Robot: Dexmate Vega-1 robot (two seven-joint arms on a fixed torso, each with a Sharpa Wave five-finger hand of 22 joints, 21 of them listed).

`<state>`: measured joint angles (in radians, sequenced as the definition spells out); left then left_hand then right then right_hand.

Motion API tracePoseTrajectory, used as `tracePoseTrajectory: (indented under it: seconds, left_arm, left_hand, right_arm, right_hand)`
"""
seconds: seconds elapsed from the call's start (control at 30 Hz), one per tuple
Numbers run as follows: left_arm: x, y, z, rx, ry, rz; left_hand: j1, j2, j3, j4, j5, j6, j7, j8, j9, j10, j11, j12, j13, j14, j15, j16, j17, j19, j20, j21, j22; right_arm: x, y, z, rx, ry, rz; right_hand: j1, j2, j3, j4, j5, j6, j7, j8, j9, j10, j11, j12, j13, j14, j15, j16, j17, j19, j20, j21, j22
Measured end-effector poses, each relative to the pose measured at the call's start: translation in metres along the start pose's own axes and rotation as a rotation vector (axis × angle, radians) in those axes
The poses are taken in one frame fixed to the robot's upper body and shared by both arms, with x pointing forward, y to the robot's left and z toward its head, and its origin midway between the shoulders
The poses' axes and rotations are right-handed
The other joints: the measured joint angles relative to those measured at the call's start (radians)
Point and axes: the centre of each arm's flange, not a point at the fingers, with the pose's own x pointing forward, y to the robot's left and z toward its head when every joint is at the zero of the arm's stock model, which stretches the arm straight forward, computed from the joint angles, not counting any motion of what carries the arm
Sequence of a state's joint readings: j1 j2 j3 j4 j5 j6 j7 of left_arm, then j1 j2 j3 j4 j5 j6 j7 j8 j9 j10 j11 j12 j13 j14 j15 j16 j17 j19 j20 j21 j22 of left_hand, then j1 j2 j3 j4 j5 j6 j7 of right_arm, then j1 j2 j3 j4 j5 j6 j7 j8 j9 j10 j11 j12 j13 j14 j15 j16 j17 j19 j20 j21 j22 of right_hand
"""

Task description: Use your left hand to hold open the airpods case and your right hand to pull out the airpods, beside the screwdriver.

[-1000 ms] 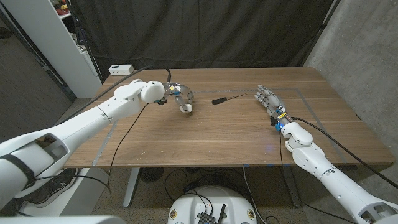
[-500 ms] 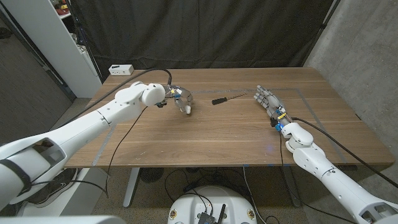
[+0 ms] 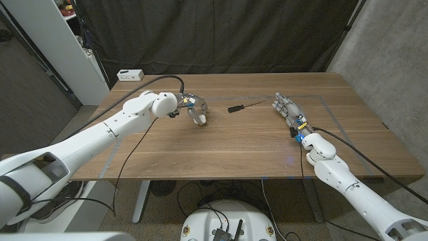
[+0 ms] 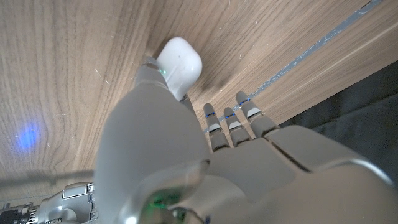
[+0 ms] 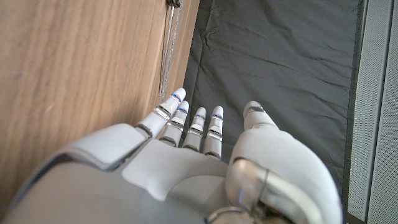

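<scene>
Bare table point(image 3: 221, 144) between both hands; screwdriver point(image 3: 245, 106) lies between them.

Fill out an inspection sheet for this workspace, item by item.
Surface: wooden table, grey tape lines on it.
Job's things: white airpods case, lid closed, at the left hand; screwdriver lying mid-table.
Clutter: white box at the far left corner.
Hands: left hand on the case; right hand waiting, fingers straight, holding nothing.
Cables: black cable across the table's left part.
Surroundings: dark curtain behind.

Head overhead; wrist cameras close
</scene>
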<state>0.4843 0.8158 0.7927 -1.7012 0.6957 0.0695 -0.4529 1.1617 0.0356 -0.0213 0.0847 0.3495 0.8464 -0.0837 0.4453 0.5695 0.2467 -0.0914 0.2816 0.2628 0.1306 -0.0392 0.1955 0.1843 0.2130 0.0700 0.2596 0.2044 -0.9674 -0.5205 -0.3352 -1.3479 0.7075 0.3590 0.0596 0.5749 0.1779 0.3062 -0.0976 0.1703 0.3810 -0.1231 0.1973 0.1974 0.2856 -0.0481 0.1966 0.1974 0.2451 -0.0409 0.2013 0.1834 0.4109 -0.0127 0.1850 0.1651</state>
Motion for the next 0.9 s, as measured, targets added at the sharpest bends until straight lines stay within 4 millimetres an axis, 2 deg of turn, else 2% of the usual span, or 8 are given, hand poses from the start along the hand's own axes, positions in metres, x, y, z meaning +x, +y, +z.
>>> tracePoseTrajectory:
  seconds: [0.13,0.27,0.47,0.57,0.67,0.8,0.87,0.9]
  left_arm:
    - [-0.0002,-0.0014,0.0002,-0.005,-0.003,-0.002]
    - [-0.0006,-0.0036,-0.0005,-0.009,-0.002,-0.001]
    - [-0.0008,-0.0045,-0.0016,-0.016,-0.008,0.005]
    - [-0.0001,-0.0055,-0.0030,-0.018,-0.005,-0.005]
    - [0.0007,-0.0065,-0.0025,-0.019,-0.007,-0.014]
    - [0.0018,-0.0061,-0.0018,-0.026,-0.010,-0.028]
    - [0.0030,-0.0057,-0.0012,-0.026,-0.009,-0.043]
    - [0.0032,-0.0060,-0.0013,-0.027,-0.008,-0.047]
  left_hand:
    - [0.006,-0.005,-0.018,-0.014,0.037,0.038,0.018,0.043,0.007,0.037,-0.011,0.014,0.010,0.021,0.001,0.003,0.003,-0.004,0.003,0.000,0.000]
    - [0.036,-0.006,-0.030,-0.023,0.075,0.053,0.033,0.043,0.007,0.092,-0.027,0.033,0.023,0.055,0.002,0.012,0.005,0.011,0.000,0.008,0.000]
    - [0.046,0.000,-0.067,-0.005,0.105,-0.005,0.004,0.087,0.019,0.055,-0.012,0.018,0.035,0.056,0.000,0.007,0.005,0.011,0.000,0.008,0.000]
    - [0.044,0.002,-0.104,0.005,0.131,-0.017,0.011,0.069,0.078,0.036,-0.007,0.007,0.041,0.033,0.002,0.004,0.005,-0.002,0.012,0.008,0.000]
    - [0.047,0.004,-0.118,-0.002,0.158,0.042,0.043,0.079,0.079,0.104,-0.028,0.029,0.052,0.062,0.000,0.012,0.005,-0.001,0.012,0.008,0.000]
    - [0.064,0.013,-0.160,0.008,0.173,0.009,0.031,0.079,0.079,0.090,-0.023,0.022,0.071,0.055,0.000,0.008,0.009,-0.004,0.015,0.000,-0.002]
    - [0.043,0.033,-0.209,0.029,0.185,-0.082,0.027,0.024,0.056,0.031,-0.003,-0.004,0.074,0.017,0.000,-0.004,0.006,-0.023,0.033,-0.014,-0.007]
    - [0.040,0.038,-0.222,0.028,0.194,-0.063,0.028,0.011,0.031,0.032,0.000,-0.006,0.073,0.012,0.002,-0.004,0.003,-0.025,0.036,-0.016,-0.009]
  right_arm:
    - [-0.0008,0.0005,-0.0003,0.000,0.000,-0.002]
    - [-0.0009,0.0006,0.0000,0.000,-0.002,-0.003]
    - [-0.0006,0.0015,0.0005,0.001,-0.005,-0.006]
    - [-0.0006,0.0019,0.0007,0.002,-0.006,-0.007]
    - [-0.0010,0.0017,0.0006,0.005,-0.007,-0.010]
    - [-0.0010,0.0008,0.0012,0.008,-0.009,-0.013]
    - [-0.0010,0.0004,0.0014,0.010,-0.009,-0.014]
    - [-0.0010,0.0004,0.0014,0.010,-0.009,-0.015]
  right_hand:
    - [0.000,0.000,0.000,0.000,0.000,0.000,0.000,0.000,0.000,0.000,0.000,0.000,0.000,0.000,0.000,0.000,0.000,0.000,0.000,0.000,0.000]
    - [0.000,0.000,0.004,0.004,0.000,0.002,0.002,0.000,0.000,0.000,0.000,0.000,0.000,0.000,0.000,0.000,0.000,0.000,0.000,0.000,0.000]
    - [0.000,0.000,0.008,0.000,0.000,0.009,0.002,0.000,0.000,0.004,0.004,0.000,0.000,0.000,0.000,0.000,0.000,0.000,0.000,0.000,0.000]
    - [0.000,0.000,0.008,0.000,0.000,0.009,0.002,0.000,0.000,0.004,0.004,0.000,0.000,0.000,0.000,0.000,0.000,0.000,0.000,0.000,0.000]
    - [0.000,0.000,0.008,0.000,0.000,0.009,0.002,0.000,0.000,0.004,0.004,0.000,0.000,0.000,0.000,0.000,0.000,0.000,0.000,0.000,0.000]
    - [0.000,0.000,0.011,-0.003,0.004,0.009,0.002,0.000,0.000,0.004,0.004,0.000,0.000,0.000,0.000,0.000,0.000,0.000,0.000,0.000,0.000]
    - [0.000,0.000,0.011,-0.003,0.004,0.009,0.002,0.000,0.000,0.004,0.004,0.000,0.000,0.000,0.000,0.000,0.000,0.000,0.000,0.000,0.000]
    - [0.000,0.000,0.011,-0.003,0.004,0.009,0.002,0.000,0.000,0.004,0.004,0.000,0.000,0.000,0.000,0.000,0.000,0.000,0.000,0.000,0.000]
